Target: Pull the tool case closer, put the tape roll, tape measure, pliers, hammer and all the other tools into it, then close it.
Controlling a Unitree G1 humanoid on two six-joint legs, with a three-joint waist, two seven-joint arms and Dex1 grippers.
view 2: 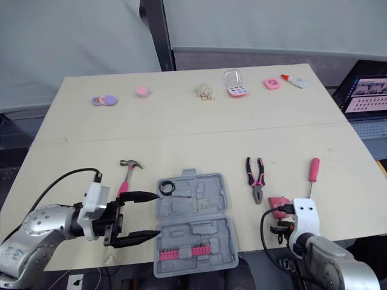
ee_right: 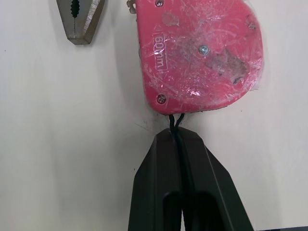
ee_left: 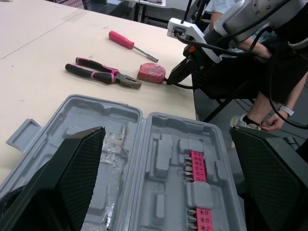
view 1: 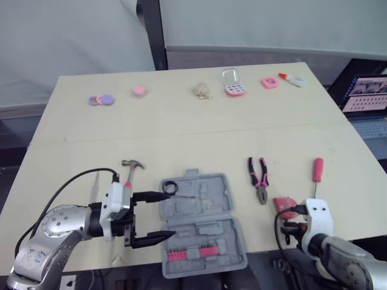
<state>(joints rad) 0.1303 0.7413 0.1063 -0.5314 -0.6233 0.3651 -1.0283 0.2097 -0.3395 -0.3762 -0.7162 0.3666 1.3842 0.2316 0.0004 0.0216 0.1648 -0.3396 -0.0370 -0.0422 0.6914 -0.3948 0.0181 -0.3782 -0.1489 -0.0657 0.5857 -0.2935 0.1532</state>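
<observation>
The tape measure (ee_right: 199, 53) lies on the table (view 1: 181, 121) to the right of the tool case (view 1: 202, 223), level with the case's middle. It sits just beside the nose of the pliers (view 1: 259, 180). The fingers of my right gripper (ee_right: 178, 137) are pressed together on the thin black cord (ee_right: 174, 120) at the tape measure's near end, so I hold it by the loop and not by the body.

I judge the step in hand to be carrying it into the case. Held by the cord, it will likely hang and swing. I should lift slowly and straight up until it clears the pliers. Then I move it left over the case, lower it into a free recess away from the pink bits (view 1: 190, 254), and let go only once the body rests there.

My left gripper (view 1: 154, 216) sits at the case's left edge with its fingers wide apart and holding nothing. One tip is near the tape roll (view 1: 169, 187) in the case's far left corner. It does not touch the case. It could steady the case while I lower the load.

The hammer (view 1: 129, 173) lies left of the case and the screwdriver (view 1: 316, 172) lies to its right, beyond the pliers, both not yet packed.
</observation>
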